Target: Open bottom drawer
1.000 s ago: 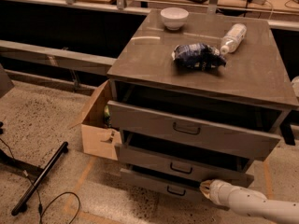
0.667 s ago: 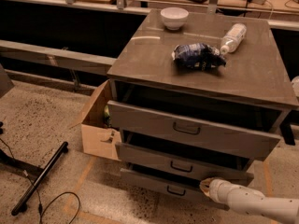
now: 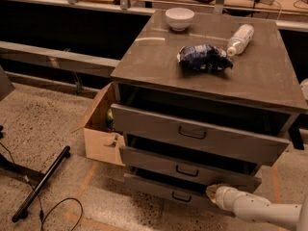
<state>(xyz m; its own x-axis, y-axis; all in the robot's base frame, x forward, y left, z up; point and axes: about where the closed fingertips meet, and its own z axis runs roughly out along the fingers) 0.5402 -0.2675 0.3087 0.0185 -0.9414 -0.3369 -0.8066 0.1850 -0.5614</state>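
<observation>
The bottom drawer (image 3: 154, 188) is the lowest and shallowest grey front of the cabinet, with a small dark bracket handle (image 3: 181, 197). It stands pulled out a little, with a dark gap above it. My gripper (image 3: 213, 192), at the end of a white arm (image 3: 255, 208) coming from the lower right, sits at the bottom drawer's upper edge, to the right of its handle and just under the middle drawer (image 3: 159, 161). The top drawer (image 3: 149, 124) also stands partly out.
On the cabinet top (image 3: 154, 57) are a white bowl (image 3: 179, 18), a dark crumpled bag (image 3: 204, 57) and a plastic bottle (image 3: 239, 39). An open cardboard box (image 3: 98, 138) stands against the cabinet's left side. A black bar (image 3: 41, 184) and cables lie on the floor at left.
</observation>
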